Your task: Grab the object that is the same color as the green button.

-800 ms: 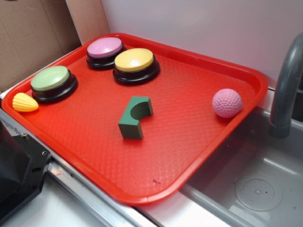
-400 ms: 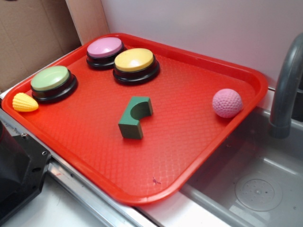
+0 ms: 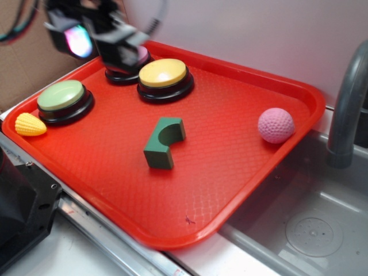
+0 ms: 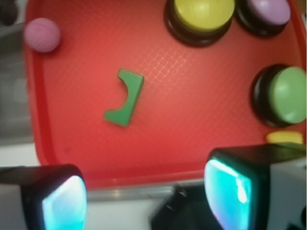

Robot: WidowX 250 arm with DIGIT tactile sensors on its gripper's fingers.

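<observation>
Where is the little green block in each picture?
Exterior view: the green block lies near the middle of the red tray, in front of the yellow button.
Wrist view: the block sits left of centre, below and left of the yellow button.
Shared landmark: the pink ball.

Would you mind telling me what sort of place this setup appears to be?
Probably a toy kitchen counter used as a robot test bench: a grey sink basin with a faucet sits beside a red tray holding push buttons and toys, with cardboard behind.
</observation>
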